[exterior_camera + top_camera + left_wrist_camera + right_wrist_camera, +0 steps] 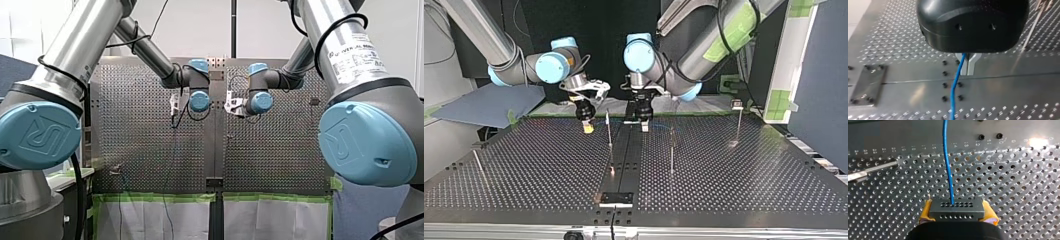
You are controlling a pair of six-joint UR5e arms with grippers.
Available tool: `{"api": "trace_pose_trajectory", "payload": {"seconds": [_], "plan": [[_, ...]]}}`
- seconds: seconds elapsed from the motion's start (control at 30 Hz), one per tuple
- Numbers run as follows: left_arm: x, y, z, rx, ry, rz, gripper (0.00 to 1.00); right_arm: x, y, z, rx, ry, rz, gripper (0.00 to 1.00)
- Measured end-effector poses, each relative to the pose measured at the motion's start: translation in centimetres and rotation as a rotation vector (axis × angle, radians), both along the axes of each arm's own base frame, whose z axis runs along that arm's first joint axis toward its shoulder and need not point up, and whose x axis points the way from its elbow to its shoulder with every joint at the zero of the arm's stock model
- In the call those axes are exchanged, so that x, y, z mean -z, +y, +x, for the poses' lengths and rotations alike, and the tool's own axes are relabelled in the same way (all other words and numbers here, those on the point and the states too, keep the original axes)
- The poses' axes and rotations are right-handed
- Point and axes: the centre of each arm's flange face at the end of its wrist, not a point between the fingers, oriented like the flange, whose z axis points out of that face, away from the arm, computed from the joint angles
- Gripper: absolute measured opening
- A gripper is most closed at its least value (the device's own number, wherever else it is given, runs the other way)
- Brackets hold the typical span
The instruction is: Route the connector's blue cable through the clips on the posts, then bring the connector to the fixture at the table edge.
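Note:
My right gripper (pixel 956 204) has its yellow pads (pixel 926 211) shut on the black connector (pixel 957 212), low over the perforated table. The blue cable (pixel 947 165) leaves the connector's face and runs ahead across the plate. My left gripper (pixel 967 73) has its metal fingers shut on the same blue cable (pixel 955 87), which drops below them over the table's centre seam. In the top view my right gripper (pixel 587 127) is left of a thin post (pixel 609 131) and my left gripper (pixel 644 125) is right of it. The fixture plate (pixel 616 198) lies at the near table edge.
More thin posts stand on the plate: one (pixel 671 147) right of centre, one with a clip (pixel 738 120) at the far right, a leaning one (pixel 479 165) at the left. A grey sheet (pixel 484 107) lies off the table's left corner.

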Motion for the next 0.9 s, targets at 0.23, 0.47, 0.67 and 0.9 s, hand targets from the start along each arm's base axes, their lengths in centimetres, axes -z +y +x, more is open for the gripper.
{"api": "trace_pose_trajectory", "payload": {"seconds": [0.23,0.47,0.67,0.9], "plan": [[1.9,-0.9,-1.0,0.02,0.008,-0.003,0.05,1.0,0.6,-0.4,0.004,0.021,0.013,0.0],[4.0,-0.7,-2.6,0.034,0.017,0.001,0.05,2.2,1.2,-0.8,0.005,0.025,0.018,0.0],[5.2,-0.5,-3.5,0.041,0.027,0.002,0.05,2.9,1.6,-1.1,0.004,0.038,0.027,0.0],[5.5,-0.9,-3.9,0.057,0.033,-0.002,0.05,4.3,2.5,-1.7,0.008,0.054,0.042,0.0]]}}
